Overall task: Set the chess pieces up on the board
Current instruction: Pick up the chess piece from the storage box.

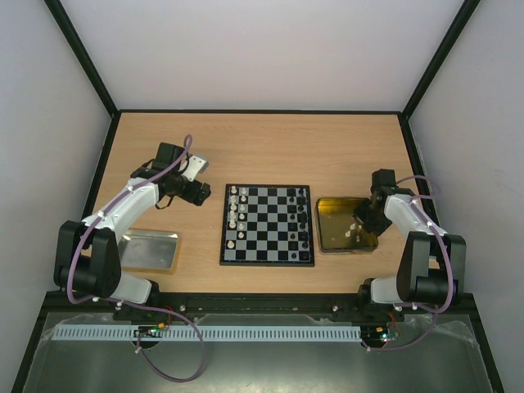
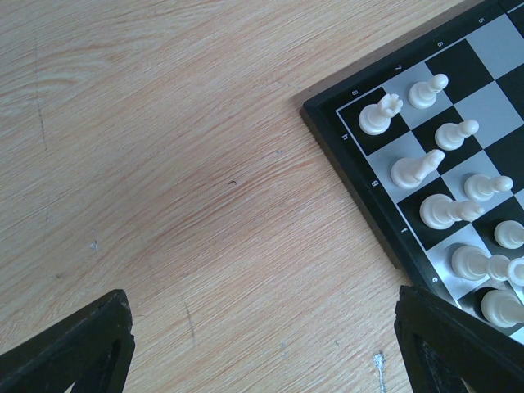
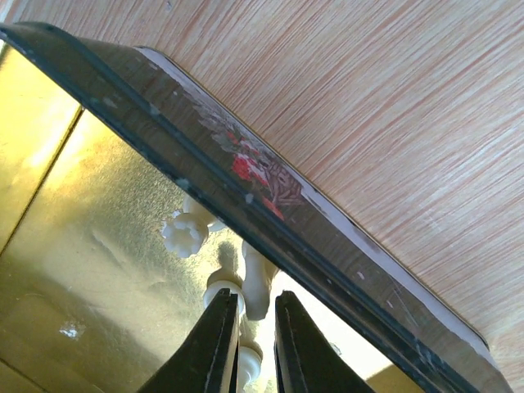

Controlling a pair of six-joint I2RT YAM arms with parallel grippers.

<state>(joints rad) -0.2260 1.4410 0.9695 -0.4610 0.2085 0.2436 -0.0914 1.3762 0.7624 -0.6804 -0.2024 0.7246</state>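
The board (image 1: 266, 262) lies mid-table, with white chess pieces (image 1: 233, 217) along its left columns and black ones (image 1: 301, 217) along its right. My left gripper (image 1: 201, 195) hangs open over bare wood beside the board's corner (image 2: 368, 188); its fingers (image 2: 82, 344) stand far apart with nothing between them, and white pieces (image 2: 417, 168) stand nearby. My right gripper (image 3: 255, 299) reaches into the gold tray (image 3: 82, 246). A white piece (image 3: 258, 282) lies in the narrow gap between its fingertips. Whether the fingers press on it I cannot tell.
More white pieces (image 3: 184, 233) lie in the gold tray (image 1: 336, 246), close to its dark rim (image 3: 205, 164). A silver tray (image 1: 151, 250) sits at the near left beside the left arm. Dark frame posts and white walls enclose the table.
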